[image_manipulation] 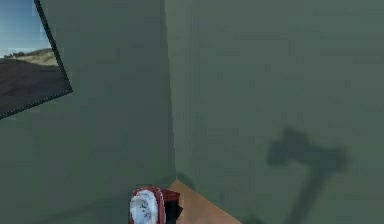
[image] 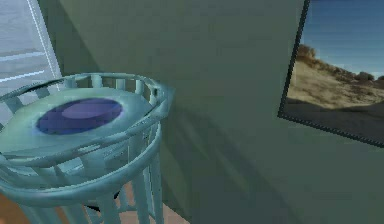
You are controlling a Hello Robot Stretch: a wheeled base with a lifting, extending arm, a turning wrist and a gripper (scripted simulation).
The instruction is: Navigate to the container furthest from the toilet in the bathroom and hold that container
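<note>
A tall teal slatted basket [image: 85, 140] stands close at the forward view's left, against a green wall. Its round rim [image: 150, 95] is tilted toward me, and a pale lining with a dark blue-purple oval [image: 80, 115] lies inside it. At the arm side view's bottom edge there is a small red and white thing [image_manipulation: 152, 207], over a wedge of brown floor [image_manipulation: 200, 205] in the wall corner. I cannot tell what it is.
A framed landscape picture [image: 340, 70] hangs on the green wall at the forward view's right, and the picture [image_manipulation: 30, 65] shows again at the arm side view's left. A pale window panel [image: 25, 40] is behind the basket at top left. Green walls meet in a corner [image_manipulation: 172, 90] close by.
</note>
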